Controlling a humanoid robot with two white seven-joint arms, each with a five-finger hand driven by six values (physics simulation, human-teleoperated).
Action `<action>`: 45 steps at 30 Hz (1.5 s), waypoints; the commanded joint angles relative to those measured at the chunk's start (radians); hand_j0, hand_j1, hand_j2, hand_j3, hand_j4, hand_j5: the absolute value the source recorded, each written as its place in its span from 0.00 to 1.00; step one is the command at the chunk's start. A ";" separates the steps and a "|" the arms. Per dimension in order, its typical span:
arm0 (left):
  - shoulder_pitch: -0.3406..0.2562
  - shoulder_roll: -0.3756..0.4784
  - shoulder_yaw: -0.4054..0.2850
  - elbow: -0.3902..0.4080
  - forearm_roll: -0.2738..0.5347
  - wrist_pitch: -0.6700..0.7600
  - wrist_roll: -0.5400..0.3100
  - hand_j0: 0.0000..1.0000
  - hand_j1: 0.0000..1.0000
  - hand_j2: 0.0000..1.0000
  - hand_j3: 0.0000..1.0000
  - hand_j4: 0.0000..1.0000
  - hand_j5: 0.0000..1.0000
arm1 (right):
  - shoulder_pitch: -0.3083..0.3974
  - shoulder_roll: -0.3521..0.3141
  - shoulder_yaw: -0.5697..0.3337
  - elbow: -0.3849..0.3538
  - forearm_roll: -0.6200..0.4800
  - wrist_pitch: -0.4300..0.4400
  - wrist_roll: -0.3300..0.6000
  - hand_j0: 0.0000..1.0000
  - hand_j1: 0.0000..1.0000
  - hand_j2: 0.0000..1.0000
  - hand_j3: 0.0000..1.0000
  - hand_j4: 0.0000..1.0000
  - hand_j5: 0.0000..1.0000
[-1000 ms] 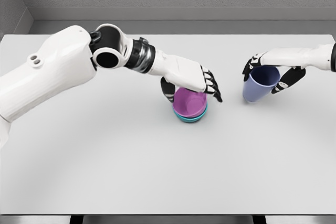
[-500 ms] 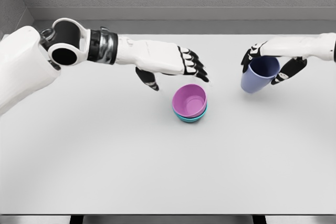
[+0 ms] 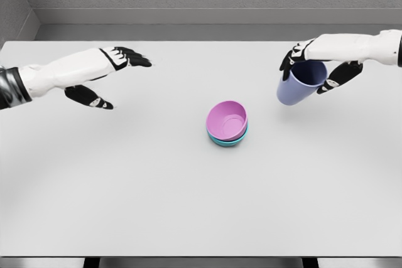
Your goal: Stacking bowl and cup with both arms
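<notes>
Two bowls: pink bowl [image 3: 227,119] nested in teal bowl [image 3: 228,140] on the surface [image 3: 188,205], between both robot hands
Cup: blue cup [image 3: 299,83], tilted, held above the surface, no writing legible
Right robot hand [image 3: 312,64]: fingers wrapped round the cup's rim
Left robot hand [image 3: 103,75]: fingers spread, holding nothing, well left of the bowls
</notes>
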 commanded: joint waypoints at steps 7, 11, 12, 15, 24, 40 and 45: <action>0.164 -0.086 0.307 0.091 0.015 0.005 0.001 1.00 1.00 1.00 1.00 1.00 1.00 | -0.008 0.009 -0.023 -0.036 -0.006 -0.004 0.000 0.59 0.59 0.59 0.59 0.59 0.59; 0.210 -0.149 0.387 0.092 0.013 0.005 0.001 1.00 1.00 1.00 1.00 1.00 1.00 | -0.008 0.013 -0.032 -0.077 -0.006 -0.003 0.000 0.59 0.59 0.59 0.59 0.59 0.59; 0.213 -0.153 0.392 0.101 0.013 0.005 0.001 1.00 1.00 1.00 1.00 1.00 1.00 | -0.008 0.013 -0.034 -0.077 -0.006 -0.003 0.000 0.59 0.59 0.59 0.59 0.59 0.59; 0.222 -0.156 0.407 0.121 0.013 0.005 0.001 1.00 1.00 1.00 1.00 1.00 1.00 | -0.009 0.013 -0.034 -0.078 -0.008 -0.003 0.000 0.59 0.59 0.59 0.59 0.59 0.59; 0.233 -0.156 0.416 0.141 0.010 0.005 0.001 1.00 1.00 1.00 1.00 1.00 1.00 | -0.021 0.018 -0.034 -0.117 -0.009 -0.003 0.000 0.59 0.59 0.59 0.59 0.59 0.59; 0.233 -0.158 0.416 0.143 0.005 0.005 0.001 1.00 1.00 1.00 1.00 1.00 1.00 | -0.020 0.036 -0.057 -0.244 -0.009 -0.003 0.000 0.59 0.59 0.59 0.59 0.59 0.59; 0.233 -0.158 0.416 0.146 0.004 0.005 0.001 1.00 1.00 1.00 1.00 1.00 1.00 | -0.018 0.058 -0.057 -0.263 -0.006 -0.003 0.000 0.59 0.59 0.59 0.59 0.59 0.59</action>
